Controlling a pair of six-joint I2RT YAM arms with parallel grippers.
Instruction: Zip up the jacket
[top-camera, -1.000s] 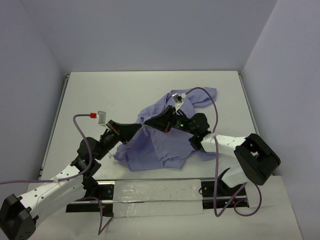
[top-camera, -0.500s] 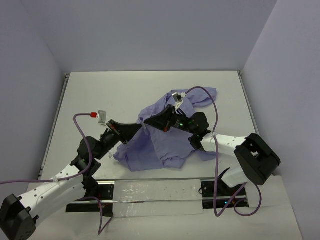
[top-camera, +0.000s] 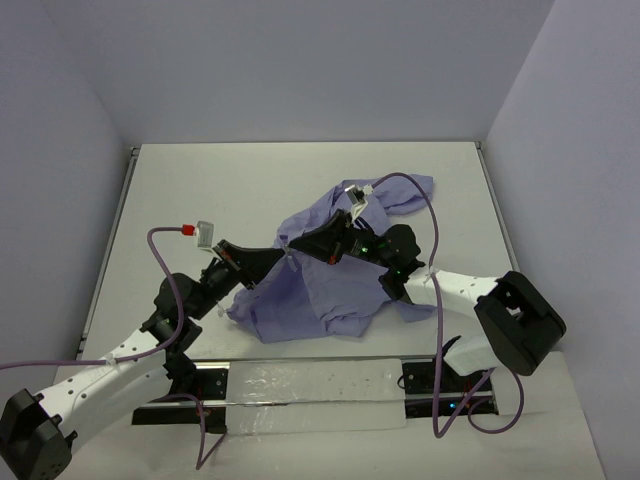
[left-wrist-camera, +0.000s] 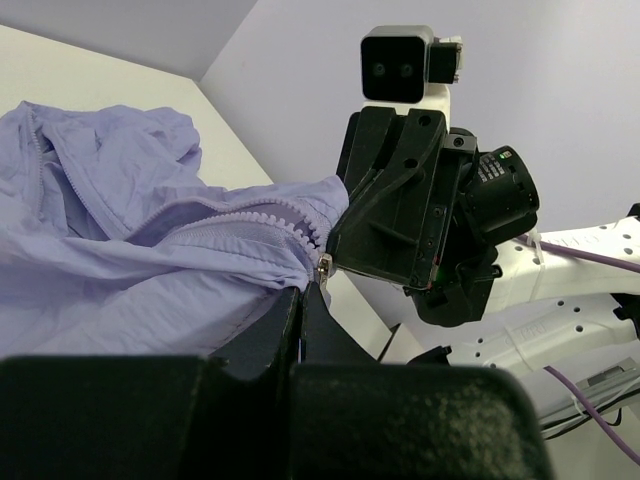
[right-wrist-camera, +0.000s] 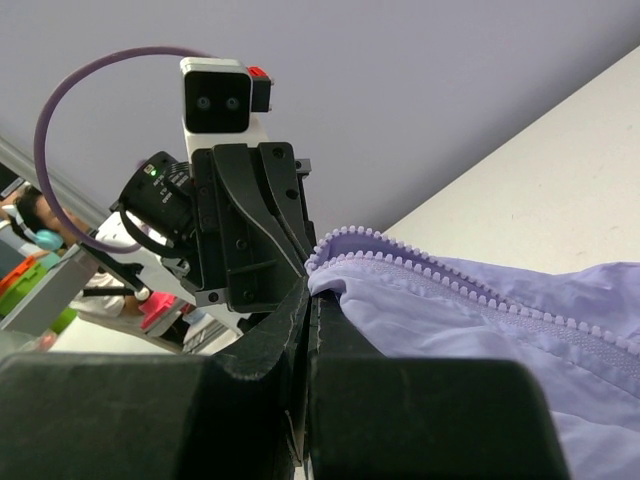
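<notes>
The lavender jacket (top-camera: 330, 280) lies crumpled on the table's middle right, part of it lifted between the two grippers. My left gripper (top-camera: 283, 252) is shut on the jacket's front edge beside the metal zipper slider (left-wrist-camera: 323, 268). My right gripper (top-camera: 300, 245) faces it tip to tip and is shut on the jacket's other zipper edge, whose lavender teeth (right-wrist-camera: 420, 265) show in the right wrist view. In the left wrist view the jacket (left-wrist-camera: 120, 230) spreads to the left. The two grippers nearly touch.
The white table (top-camera: 220, 190) is flat up to the walls at the left and back. A sleeve (top-camera: 405, 190) of the jacket trails toward the back right. A purple cable (top-camera: 425, 215) arches over the right arm; a metal rail (top-camera: 310, 385) runs along the near edge.
</notes>
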